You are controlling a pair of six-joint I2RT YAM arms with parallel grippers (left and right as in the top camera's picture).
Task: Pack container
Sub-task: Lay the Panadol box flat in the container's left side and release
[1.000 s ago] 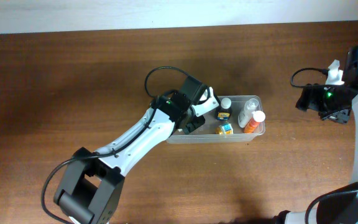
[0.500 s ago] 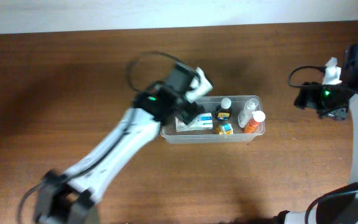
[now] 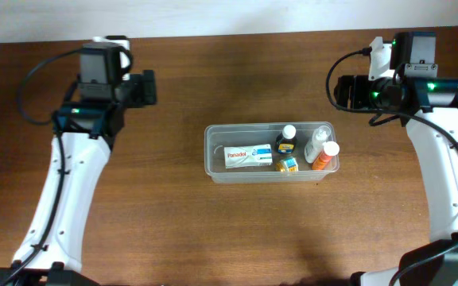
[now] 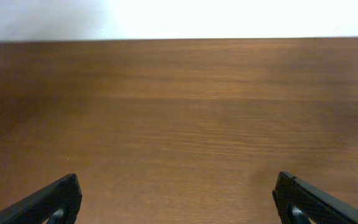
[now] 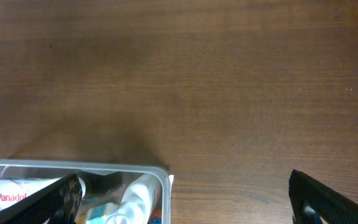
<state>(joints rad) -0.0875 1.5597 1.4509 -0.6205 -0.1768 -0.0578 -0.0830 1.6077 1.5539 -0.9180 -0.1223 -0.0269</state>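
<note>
The clear container (image 3: 211,156) sits mid-frame on the bench (image 3: 213,230), holding a Panadol box (image 3: 248,155) and small bottles (image 3: 287,139). The left gripper (image 4: 176,190) and right gripper (image 5: 185,190) are spread wide, empty.

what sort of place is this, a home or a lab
Most likely a robotics lab bench, not a home: a left arm and right arm stand at a wooden table by a plain white wall, with a clear container of a Panadol box and small bottles.
</note>
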